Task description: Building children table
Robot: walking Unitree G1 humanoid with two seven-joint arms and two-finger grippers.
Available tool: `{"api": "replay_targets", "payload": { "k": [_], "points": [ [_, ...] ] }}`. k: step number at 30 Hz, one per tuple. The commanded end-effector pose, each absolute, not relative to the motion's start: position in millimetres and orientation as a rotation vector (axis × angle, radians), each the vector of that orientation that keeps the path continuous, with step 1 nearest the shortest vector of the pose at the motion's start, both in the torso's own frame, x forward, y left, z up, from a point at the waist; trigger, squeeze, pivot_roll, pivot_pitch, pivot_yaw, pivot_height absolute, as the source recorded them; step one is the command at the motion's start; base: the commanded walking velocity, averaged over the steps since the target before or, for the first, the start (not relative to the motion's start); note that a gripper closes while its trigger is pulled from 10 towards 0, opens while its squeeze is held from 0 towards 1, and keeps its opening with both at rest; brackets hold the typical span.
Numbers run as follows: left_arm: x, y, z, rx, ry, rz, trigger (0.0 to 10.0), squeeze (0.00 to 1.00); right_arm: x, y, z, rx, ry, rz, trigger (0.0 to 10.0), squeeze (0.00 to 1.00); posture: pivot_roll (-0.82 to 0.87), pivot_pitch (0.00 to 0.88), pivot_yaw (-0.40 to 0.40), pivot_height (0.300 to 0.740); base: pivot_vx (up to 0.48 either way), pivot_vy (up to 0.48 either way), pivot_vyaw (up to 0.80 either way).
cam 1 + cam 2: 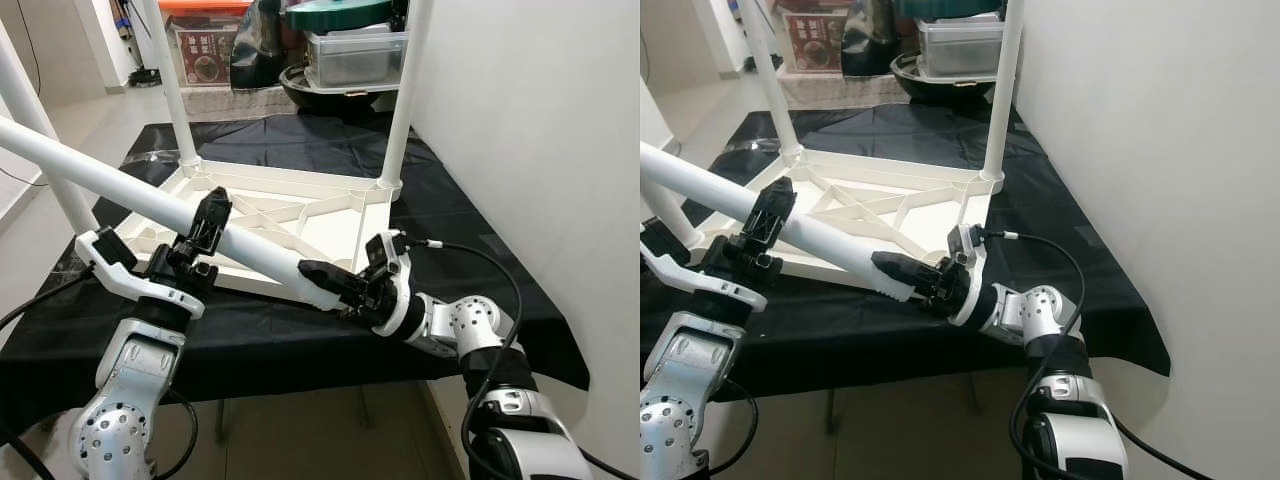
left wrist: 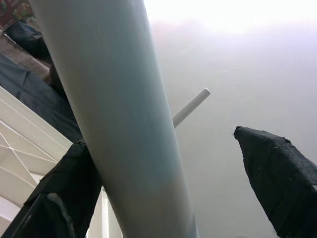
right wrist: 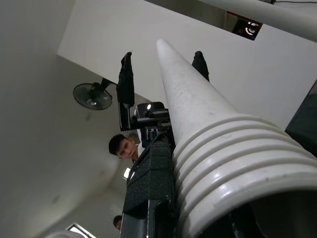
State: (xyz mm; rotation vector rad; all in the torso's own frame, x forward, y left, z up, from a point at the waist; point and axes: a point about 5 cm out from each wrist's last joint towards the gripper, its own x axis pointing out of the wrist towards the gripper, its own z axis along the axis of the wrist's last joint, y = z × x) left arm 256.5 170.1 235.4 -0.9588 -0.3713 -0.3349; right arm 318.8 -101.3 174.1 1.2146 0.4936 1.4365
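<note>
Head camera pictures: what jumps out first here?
A long white table leg slants across the front, with both arms at it: the left gripper open around its middle, the right gripper at its threaded lower end. Behind it, an upside-down white table lies on a black cloth.
</note>
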Motion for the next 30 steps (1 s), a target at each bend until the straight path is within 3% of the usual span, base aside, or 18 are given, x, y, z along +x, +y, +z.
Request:
{"api": "replay_targets", "payload": {
  "k": [1, 25, 26, 27, 28, 29, 30],
  "points": [
    [252.7, 175.4, 241.8, -0.968, -0.403, -0.340, 10.0, 0.00, 319.2, -106.1, 171.4, 1.210, 0.504, 1.422, 0.0, 0.00, 0.02, 0.019, -0.024, 0.740, 0.000, 0.000, 0.00],
    [243.5, 200.4, 255.7, -1.074, -0.493, -0.349, 10.0, 0.00, 307.9, -123.2, 159.7, 1.207, 0.558, 1.437, 0.0, 0.00, 0.02, 0.022, -0.027, 0.740, 0.000, 0.000, 0.00],
    [243.0, 200.8, 255.2, -1.080, -0.493, -0.350, 7.6, 0.00, 307.7, -123.9, 159.7, 1.207, 0.555, 1.441, 0.0, 0.00, 0.02, 0.022, -0.027, 0.740, 0.000, 0.000, 0.00],
    [243.0, 200.8, 255.2, -1.080, -0.493, -0.350, 7.6, 0.00, 307.7, -123.9, 159.7, 1.207, 0.555, 1.441, 0.0, 0.00, 0.02, 0.022, -0.027, 0.740, 0.000, 0.000, 0.00],
    [242.1, 201.1, 254.7, -1.083, -0.492, -0.352, 2.9, 0.00, 307.4, -124.4, 159.5, 1.206, 0.555, 1.444, 0.0, 0.00, 0.02, 0.022, -0.027, 0.740, 0.000, 0.000, 0.00],
    [241.8, 201.3, 253.5, -1.090, -0.490, -0.348, 0.0, 0.00, 307.3, -124.8, 159.2, 1.205, 0.554, 1.446, 0.0, 0.00, 0.02, 0.029, -0.031, 0.740, 0.000, 0.000, 0.00],
    [241.8, 201.3, 253.5, -1.090, -0.490, -0.348, 0.0, 0.00, 307.3, -124.8, 159.2, 1.205, 0.554, 1.446, 0.0, 0.00, 0.02, 0.029, -0.031, 0.740, 0.000, 0.000, 0.00]
  ]
}}
